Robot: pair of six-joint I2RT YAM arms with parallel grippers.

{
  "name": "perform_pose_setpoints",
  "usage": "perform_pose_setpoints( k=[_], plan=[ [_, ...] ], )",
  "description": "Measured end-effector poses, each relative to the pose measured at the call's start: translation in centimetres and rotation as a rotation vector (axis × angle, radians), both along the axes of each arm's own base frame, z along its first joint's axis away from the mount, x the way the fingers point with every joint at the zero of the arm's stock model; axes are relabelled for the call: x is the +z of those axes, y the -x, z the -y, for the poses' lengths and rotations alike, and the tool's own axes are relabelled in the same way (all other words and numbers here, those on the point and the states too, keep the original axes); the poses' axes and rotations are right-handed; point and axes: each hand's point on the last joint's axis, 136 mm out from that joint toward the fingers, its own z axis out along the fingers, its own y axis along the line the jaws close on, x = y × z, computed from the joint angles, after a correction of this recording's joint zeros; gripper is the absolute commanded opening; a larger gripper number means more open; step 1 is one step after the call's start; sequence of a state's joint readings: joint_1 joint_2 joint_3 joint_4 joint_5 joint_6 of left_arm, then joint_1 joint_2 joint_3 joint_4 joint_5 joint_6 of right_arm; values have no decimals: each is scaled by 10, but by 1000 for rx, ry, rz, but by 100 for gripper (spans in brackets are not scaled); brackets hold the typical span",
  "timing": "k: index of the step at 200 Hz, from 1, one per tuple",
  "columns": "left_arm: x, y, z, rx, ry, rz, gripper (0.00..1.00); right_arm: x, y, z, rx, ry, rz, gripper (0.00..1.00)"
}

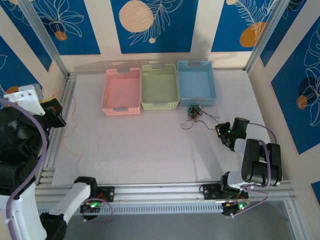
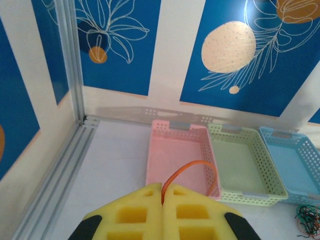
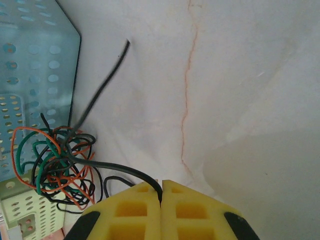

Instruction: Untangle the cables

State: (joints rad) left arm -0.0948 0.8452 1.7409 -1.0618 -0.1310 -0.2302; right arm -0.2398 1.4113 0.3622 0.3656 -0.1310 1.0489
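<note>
My left claw (image 2: pixel 162 192) is pressed together on an orange cable (image 2: pixel 192 164) that arcs ahead of it, before the pink basket (image 2: pixel 175 150). My right claw (image 3: pixel 161 187) pinches a black cable (image 3: pixel 117 169) that runs left into the tangle (image 3: pixel 55 160) by the blue basket (image 3: pixel 30 60). The top view adds the orange slack trailing back from my left claw.

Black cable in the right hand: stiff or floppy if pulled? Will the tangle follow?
Probably floppy: the black cable, pinched in the right hand, bends in loose curves. The tangle looks thin-wired and light, so it would likely drag along. Interlocked loops may snag.
</note>
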Motion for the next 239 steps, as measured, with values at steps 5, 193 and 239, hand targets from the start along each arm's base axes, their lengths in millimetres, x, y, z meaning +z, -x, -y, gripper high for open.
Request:
perform_pose_setpoints(
  k=[5,193,239],
  plan=[
    [-3,-3,3,-16,9,-7,0,0,0,0,-1,0,0,0],
    [-100,-64,118,-576,419,-208,0,0,0,-1,2,1,-1,0],
    [-168,-71,123,-557,455,-367,0,0,0,-2,5,1,-1,0]
  ],
)
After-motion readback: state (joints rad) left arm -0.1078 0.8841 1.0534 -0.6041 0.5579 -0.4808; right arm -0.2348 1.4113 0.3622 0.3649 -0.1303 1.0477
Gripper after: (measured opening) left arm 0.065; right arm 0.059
